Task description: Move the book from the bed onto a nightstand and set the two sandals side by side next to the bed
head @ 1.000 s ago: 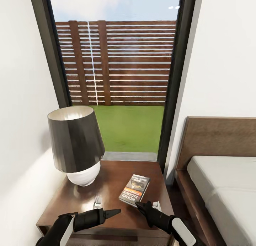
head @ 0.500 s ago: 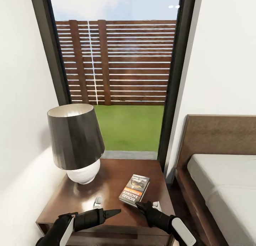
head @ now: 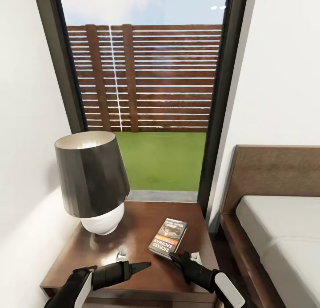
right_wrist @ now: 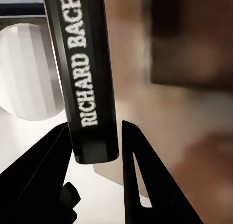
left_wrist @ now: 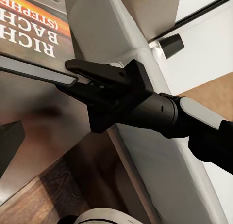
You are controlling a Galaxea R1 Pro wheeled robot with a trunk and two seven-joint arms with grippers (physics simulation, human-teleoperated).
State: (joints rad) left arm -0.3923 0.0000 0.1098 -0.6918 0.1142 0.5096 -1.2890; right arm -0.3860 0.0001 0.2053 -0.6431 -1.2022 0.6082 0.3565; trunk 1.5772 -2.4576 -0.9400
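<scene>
Glossy nightstand point(head: 133, 237) at lower centre is below the book point(head: 168, 238); our right gripper point(head: 174, 257) straddles its spine, jaws closed on the book, carry still under way; continued hold next

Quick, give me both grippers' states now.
Left gripper: shut, holding nothing, above the nightstand.
Right gripper: closed, fingers either side of the book spine, which is held above the nightstand.
</scene>
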